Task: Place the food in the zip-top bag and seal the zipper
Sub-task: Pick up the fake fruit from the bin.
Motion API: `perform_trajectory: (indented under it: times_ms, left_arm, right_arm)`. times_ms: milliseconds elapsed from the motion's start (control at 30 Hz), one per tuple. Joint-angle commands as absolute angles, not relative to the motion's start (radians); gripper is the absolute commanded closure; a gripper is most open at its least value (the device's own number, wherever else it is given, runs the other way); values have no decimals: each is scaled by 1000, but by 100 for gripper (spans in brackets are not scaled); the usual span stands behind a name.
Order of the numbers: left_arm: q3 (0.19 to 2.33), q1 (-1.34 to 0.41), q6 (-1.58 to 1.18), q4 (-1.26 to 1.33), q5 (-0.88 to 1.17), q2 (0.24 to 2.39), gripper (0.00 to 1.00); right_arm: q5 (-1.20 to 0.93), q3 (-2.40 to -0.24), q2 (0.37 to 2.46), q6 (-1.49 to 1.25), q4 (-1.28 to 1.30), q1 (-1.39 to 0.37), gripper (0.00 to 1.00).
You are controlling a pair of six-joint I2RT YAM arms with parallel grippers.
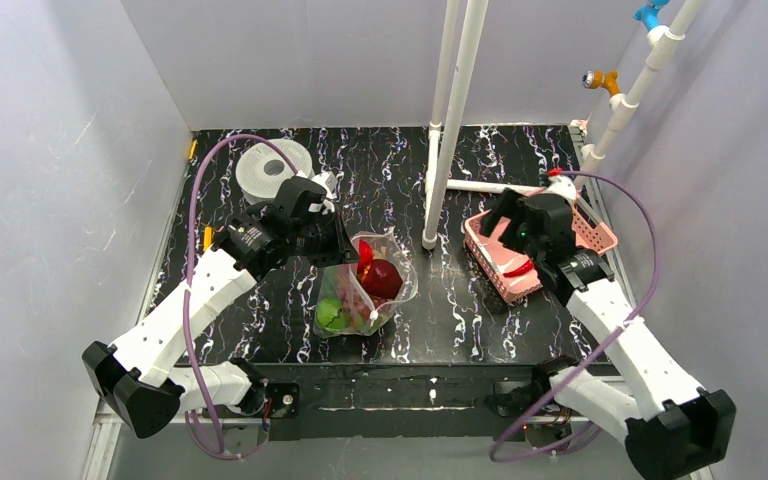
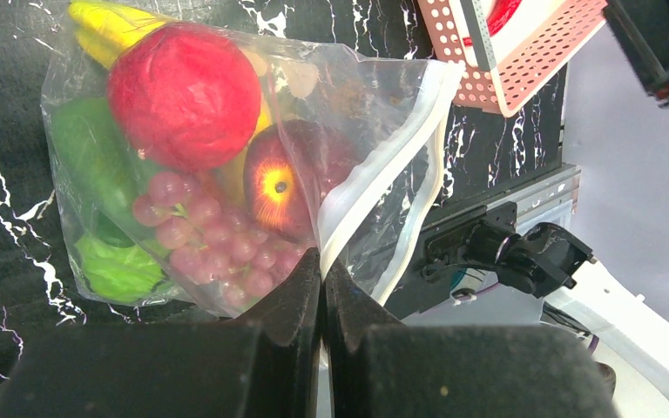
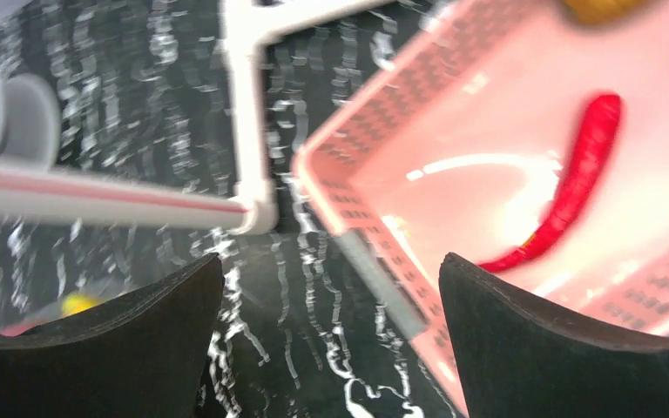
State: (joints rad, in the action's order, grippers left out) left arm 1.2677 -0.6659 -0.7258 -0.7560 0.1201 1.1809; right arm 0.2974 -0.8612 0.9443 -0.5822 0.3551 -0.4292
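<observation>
Lower centre, left jaws clamp the bag point(image 2: 375, 113) by its rim. Apart over the basket point(image 3: 357, 187), right jaws have the chili point(image 3: 575, 187) off to their right.

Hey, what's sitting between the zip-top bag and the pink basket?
In the top view, only bare black tabletop lies there; a white pipe stands at the gap's far edge.
</observation>
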Motion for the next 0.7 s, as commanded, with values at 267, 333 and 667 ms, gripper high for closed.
perform_trajectory:
  times_ms: [267,333,667]
  left_arm:
    - [1260,-666,-727,-760,137,1154,100]
    - [1260,-666,-726,-763,135,1151,100]
    - [1260,-667,-728,-769,134,1150,100]
  right_arm:
    - [115,-919,1287,-763,396,48,2]
    - [67,-952,1351,-775,376,104,2]
    - [11,-1025,1571,-936,191,253,9]
